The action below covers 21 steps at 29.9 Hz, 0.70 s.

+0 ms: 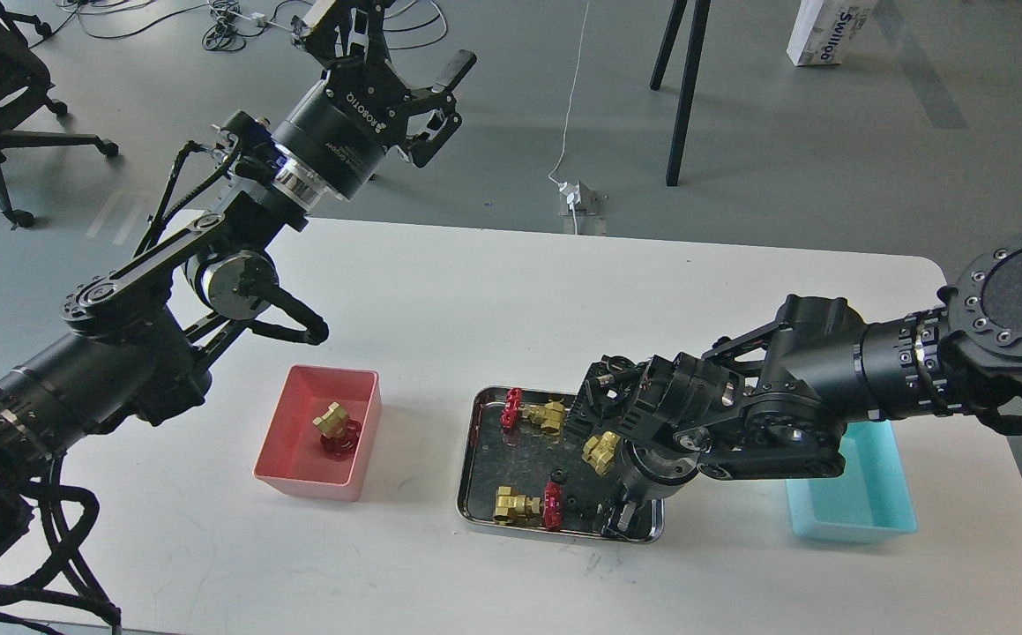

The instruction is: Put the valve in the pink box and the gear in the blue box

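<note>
Right claw (618, 516) dips into steel tray (475, 441), grip unclear; left claw (405, 66) raised, spread.

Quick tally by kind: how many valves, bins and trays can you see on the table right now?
Valves: 4, one in the pink box and three on the steel tray
Plastic bins: 2, the pink box and the blue box
Steel trays: 1
Total: 7
</note>
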### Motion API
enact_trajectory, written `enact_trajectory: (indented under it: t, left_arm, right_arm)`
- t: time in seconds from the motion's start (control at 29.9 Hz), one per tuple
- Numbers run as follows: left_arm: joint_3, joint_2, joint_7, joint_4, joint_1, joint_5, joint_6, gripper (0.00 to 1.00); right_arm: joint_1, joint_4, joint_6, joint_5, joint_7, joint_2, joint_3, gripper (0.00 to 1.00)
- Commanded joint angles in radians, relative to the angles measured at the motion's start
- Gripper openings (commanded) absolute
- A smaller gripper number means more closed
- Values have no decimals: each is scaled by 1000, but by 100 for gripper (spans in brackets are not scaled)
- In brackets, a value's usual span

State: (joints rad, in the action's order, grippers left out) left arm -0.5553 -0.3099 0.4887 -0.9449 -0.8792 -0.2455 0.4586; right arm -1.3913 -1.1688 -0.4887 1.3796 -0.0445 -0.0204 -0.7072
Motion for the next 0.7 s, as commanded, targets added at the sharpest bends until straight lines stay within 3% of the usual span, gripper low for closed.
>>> enact_trajectory:
  t: [0.0, 0.4, 0.67]
  left_arm:
    - [0, 0, 0, 0, 0, 0, 0, 90]
    - [0, 5, 0, 0, 12, 0, 0, 90]
    - [0, 5, 0, 0, 14, 0, 0, 90]
  right_arm:
    - [0, -2, 0, 1, -2, 0, 0, 33]
    - [-3, -5, 0, 1, -2, 0, 2, 12]
    - [-15, -12, 0, -2, -2, 0, 5, 9]
